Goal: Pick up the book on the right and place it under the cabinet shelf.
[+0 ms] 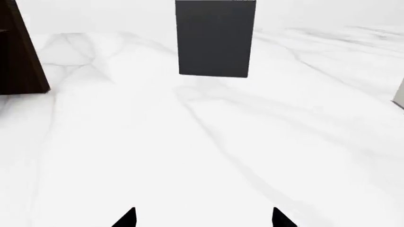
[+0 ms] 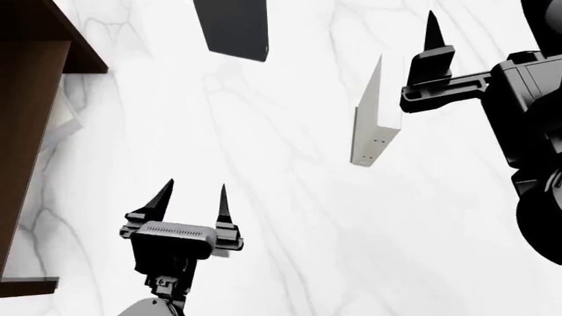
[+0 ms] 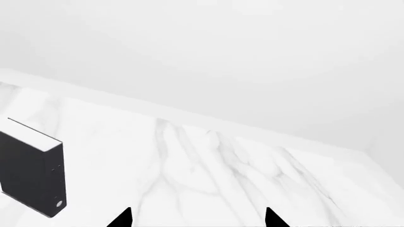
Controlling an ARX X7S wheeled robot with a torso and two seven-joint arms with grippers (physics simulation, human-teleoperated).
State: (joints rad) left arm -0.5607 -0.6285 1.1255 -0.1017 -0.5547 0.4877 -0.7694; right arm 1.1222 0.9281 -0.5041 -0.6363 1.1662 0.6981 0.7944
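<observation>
Marble tabletop [image 2: 290, 224] across the head view. At 1 o'clock of that view, the book [image 2: 376, 115]: off-white, upright on its lower edge, spine facing the camera with small dots low on it. Well apart from the cabinet shelf [image 2: 35, 99], dark brown, along the edge from 9 to 11 o'clock. At 12 o'clock, a dark charcoal book [image 2: 233, 26], also upright, seen front-on from the left wrist and at an angle from the right wrist.

Right gripper [image 3: 197, 220] at 2 o'clock in the head view, just beside the off-white book on its 3 o'clock side; both fingers showing there, one cut off by the top edge, contact with the cover impossible to tell. From its own wrist camera, both tips spread wide, nothing between them but bare marble and wall.

Left gripper [image 2: 195, 197] at 7 o'clock, low over the table, tips pointing toward 12 o'clock, parted, holding nothing.
</observation>
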